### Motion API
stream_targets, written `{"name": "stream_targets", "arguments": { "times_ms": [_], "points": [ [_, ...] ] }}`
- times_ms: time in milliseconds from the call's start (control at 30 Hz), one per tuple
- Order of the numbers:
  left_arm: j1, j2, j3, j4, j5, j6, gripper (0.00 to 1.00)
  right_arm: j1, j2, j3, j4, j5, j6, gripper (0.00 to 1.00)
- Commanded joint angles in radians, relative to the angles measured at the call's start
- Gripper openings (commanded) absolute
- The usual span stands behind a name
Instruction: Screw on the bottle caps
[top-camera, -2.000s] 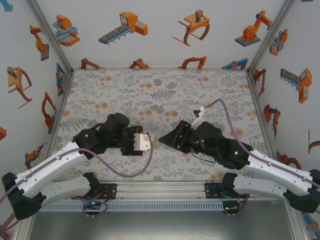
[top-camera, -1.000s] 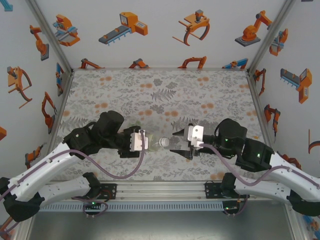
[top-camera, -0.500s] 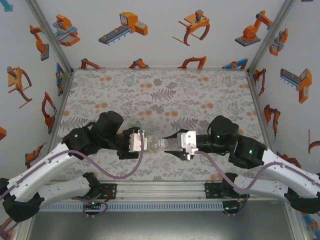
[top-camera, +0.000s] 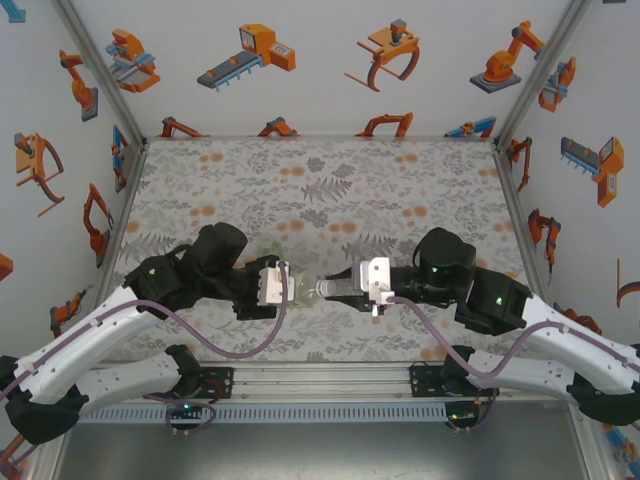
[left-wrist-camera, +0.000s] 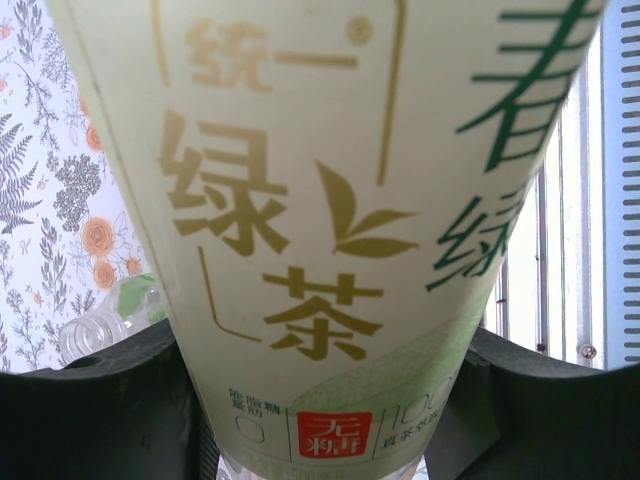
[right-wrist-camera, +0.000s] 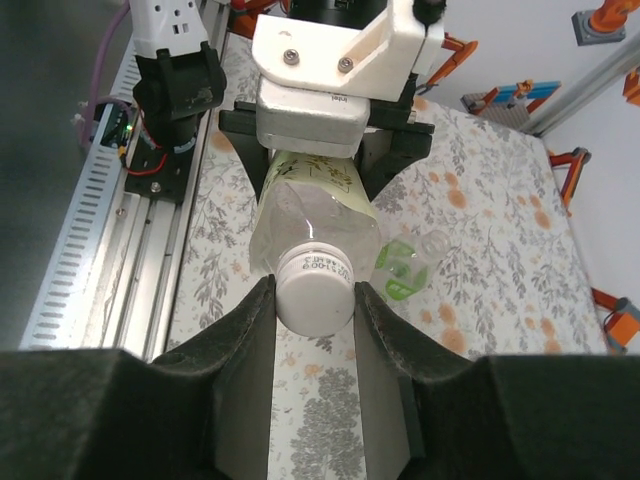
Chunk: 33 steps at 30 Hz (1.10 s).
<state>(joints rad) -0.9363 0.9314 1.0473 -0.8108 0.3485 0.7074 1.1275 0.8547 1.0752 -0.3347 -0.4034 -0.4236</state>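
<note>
1. Top external view: the left gripper and the right gripper meet nose to nose over the near part of the flower-and-fern patterned table. The labelled bottle lies level between them, off the cloth. No writing can be read at this size. The walls carry orange robot-arm prints. A purple cable loops under the left wrist, and an aluminium rail runs along the near edge.

2. Left wrist view: the bottle's pale label sits close to the camera. It bears the gold characters 统一 and 绿茶 beside a gold leaf drawing. Large green characters run off its right edge. A small red square with white characters sits low on the label, and the print next to it is too fine to read. The left gripper's dark fingers press against both sides of the bottle, so it is clamped on the body. A green-tinted bottle lies on the cloth at the left, partly hidden by a finger.

3. Right wrist view: the right gripper's two fingers are closed narrowly on the white cap, touching it on both sides. The cap sits on the bottle's neck. A line of small dark digits on the cap's side is too small to read surely. The left gripper's white housing hides the bottle's far end. The green-tinted bottle lies just beside it on the table.
</note>
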Motion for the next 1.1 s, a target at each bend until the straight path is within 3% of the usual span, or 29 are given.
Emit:
{"name": "stream_targets", "arguments": {
  "times_ms": [0, 133, 367, 567, 667, 800, 933, 1067],
  "points": [
    [-0.006, -0.014, 0.031, 0.009, 0.005, -0.002, 0.0, 0.003, 0.012, 0.022, 0.007, 0.043, 0.167, 0.15],
    [-0.006, -0.02, 0.025, 0.032, -0.024, 0.006, 0.0, 0.005, 0.013, -0.003, 0.034, 0.209, 0.528, 0.03],
    [-0.006, -0.002, 0.013, 0.091, -0.087, 0.022, 0.0, 0.004, 0.003, -0.07, -0.017, 0.548, 1.309, 0.0],
    [-0.006, 0.011, 0.01, 0.126, -0.117, 0.042, 0.0, 0.004, -0.021, -0.125, -0.039, 0.596, 1.79, 0.0],
    [-0.006, 0.015, 0.011, 0.133, -0.112, 0.049, 0.0, 0.004, -0.008, -0.114, -0.025, 0.576, 1.829, 0.01],
    [-0.007, 0.019, 0.009, 0.135, -0.105, 0.052, 0.0, 0.004, -0.008, -0.091, -0.037, 0.568, 1.783, 0.22],
    [-0.007, 0.014, 0.007, 0.131, -0.096, 0.049, 0.0, 0.005, -0.04, -0.033, -0.105, 0.623, 1.598, 0.54],
    [-0.007, 0.014, 0.0, 0.129, -0.085, 0.046, 0.0, 0.005, -0.084, 0.004, -0.096, 0.618, 1.33, 0.65]
  ]
}}
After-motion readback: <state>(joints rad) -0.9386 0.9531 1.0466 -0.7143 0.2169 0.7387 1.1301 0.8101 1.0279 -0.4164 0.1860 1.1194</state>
